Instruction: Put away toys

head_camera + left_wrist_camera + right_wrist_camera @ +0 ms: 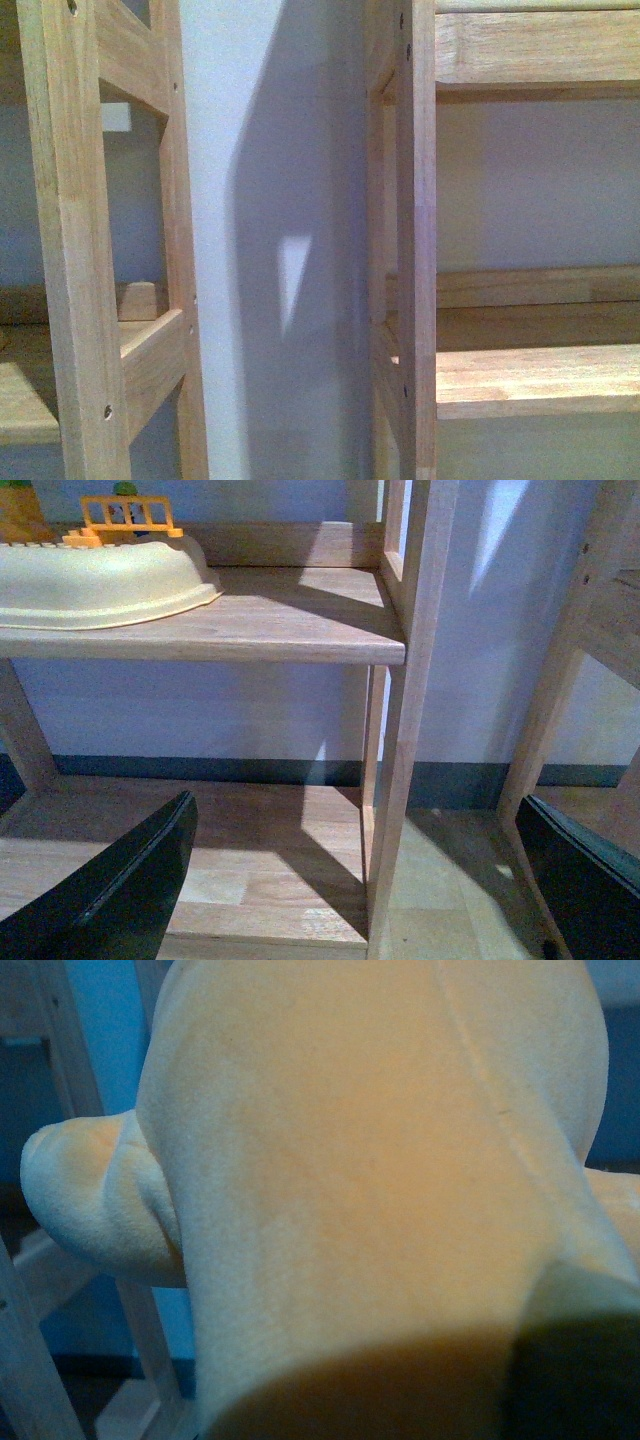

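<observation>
Shelving (30,1360) behind, toy (360,1180) in right hand (565,1365)

Front view: two light wooden shelf units, left shelf unit (75,250) and right shelf unit (415,250), stand side by side with a strip of wall (230,200) showing between their uprights. Left wrist view: the upper board (290,620) carries a cream shallow tray (100,585) reaching its front edge, with an orange toy fence piece (125,518) at the tray's far rim; whether the fence sits in the tray or on the board cannot be told. The lower board (270,850) sits just above the wood floor (450,880).
</observation>
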### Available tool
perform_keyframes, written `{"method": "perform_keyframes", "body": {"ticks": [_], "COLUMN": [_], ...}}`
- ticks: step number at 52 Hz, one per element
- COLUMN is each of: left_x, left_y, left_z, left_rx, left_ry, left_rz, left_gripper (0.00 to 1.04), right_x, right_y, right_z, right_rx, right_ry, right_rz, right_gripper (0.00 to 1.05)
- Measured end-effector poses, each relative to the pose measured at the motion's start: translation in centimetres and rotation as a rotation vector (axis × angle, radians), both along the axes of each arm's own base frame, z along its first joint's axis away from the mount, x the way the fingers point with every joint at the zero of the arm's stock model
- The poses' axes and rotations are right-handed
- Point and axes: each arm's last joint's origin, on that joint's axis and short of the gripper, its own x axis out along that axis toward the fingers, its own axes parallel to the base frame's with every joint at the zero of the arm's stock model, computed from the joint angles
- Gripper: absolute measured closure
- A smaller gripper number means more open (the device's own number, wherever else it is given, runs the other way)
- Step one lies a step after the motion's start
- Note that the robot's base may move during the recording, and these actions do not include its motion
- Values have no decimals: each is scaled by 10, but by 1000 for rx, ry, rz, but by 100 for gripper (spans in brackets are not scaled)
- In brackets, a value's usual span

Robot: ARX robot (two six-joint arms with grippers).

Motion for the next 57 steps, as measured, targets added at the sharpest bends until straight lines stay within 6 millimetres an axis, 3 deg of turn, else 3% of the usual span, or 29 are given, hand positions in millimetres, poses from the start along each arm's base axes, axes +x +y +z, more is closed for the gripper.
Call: {"method": "perform_keyframes", "body": {"ticks": [8,13,18,22,27,34,44,57], "left_x": [0,0,0,0,0,0,0,0], "left_y": [0,0,0,0,0,0,0,0], "left_z": [0,0,0,0,0,0,0,0], "left_rx": [0,0,0,0,0,0,0,0], "left_ry": [0,0,0,0,0,0,0,0], "left_rz": [0,0,0,0,0,0,0,0], "left_gripper": [6,6,6,6,6,6,6,6], "right_x": [5,5,6,14,39,78,119,155], "right_y": [-8,-10,-11,-9,-4,4,21,38], "right_z": [85,122,173,210,249,279,294,301], "right_rx": [-45,-64,-79,-69,-57,-34,-19,-3], "right_ry": [-124,-178,-238,-270,-296,-296,-278,-263], "right_rz": [0,-11,-15,-8,-9,-22,-27,-27], "right_gripper": [83,83,83,83,83,83,83,83]}}
